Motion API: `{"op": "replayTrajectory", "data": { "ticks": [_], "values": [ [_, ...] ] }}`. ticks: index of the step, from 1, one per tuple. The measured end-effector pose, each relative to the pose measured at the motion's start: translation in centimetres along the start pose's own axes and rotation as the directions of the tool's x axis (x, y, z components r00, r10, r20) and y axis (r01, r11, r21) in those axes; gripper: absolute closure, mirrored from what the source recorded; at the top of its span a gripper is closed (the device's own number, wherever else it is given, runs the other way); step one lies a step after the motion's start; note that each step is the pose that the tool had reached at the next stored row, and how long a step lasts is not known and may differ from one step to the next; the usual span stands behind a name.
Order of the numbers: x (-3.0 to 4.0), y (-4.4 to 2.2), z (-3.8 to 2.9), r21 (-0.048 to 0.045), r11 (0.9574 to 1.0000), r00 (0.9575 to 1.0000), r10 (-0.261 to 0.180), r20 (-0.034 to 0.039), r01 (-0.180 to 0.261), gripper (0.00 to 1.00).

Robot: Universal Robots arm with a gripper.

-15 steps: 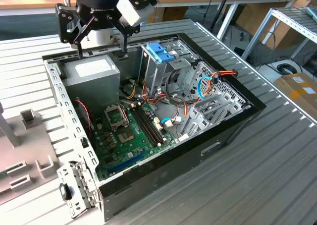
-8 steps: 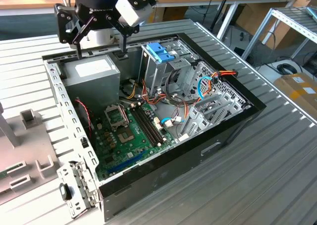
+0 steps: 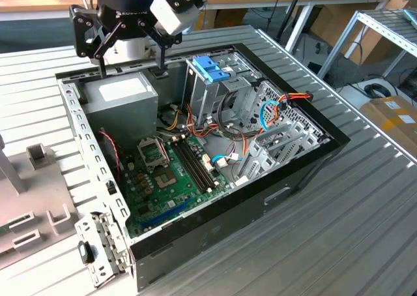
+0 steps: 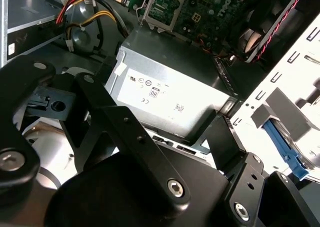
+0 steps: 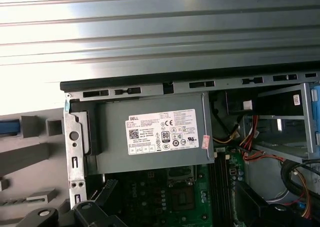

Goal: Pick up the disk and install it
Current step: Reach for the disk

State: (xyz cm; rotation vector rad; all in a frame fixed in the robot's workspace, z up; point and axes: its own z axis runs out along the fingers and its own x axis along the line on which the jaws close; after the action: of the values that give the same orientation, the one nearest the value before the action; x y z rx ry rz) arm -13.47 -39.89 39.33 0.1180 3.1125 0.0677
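Ribbed grey worktop [image 3: 365,198]: one open computer case [image 3: 228,212], laid flat so we reach bays from above. One pincer [image 3: 131,69], spread apart, empty, above one power-supply box [image 3: 120,97]. One disk [image 5: 9,127], we judge: blue edge seated in jig [image 5: 25,154] beside case, exterior view's left, staged for pickup.

clear: above power-supply box [image 3: 120,95] top, under spread gripper [image 3: 131,72]; above low motherboard [image 3: 166,172] beside box | blocked: drive cage [image 3: 208,90] and cables [image 3: 189,123] on the exterior view's right of box; case rim [image 3: 78,123] hugging box
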Motion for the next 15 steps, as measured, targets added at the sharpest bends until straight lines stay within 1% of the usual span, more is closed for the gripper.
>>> {"op": "replayTrajectory", "data": {
  "ticks": [9, 15],
  "values": [
    [0.42, -0.03, -0.01, 0.0000, 1.0000, 1.0000, 0.000, 0.0000, 0.000, 0.01],
    [0.91, -0.07, -0.02, 0.0000, 1.0000, 1.0000, 0.000, 0.0000, 0.000, 0.01]
  ]
}}
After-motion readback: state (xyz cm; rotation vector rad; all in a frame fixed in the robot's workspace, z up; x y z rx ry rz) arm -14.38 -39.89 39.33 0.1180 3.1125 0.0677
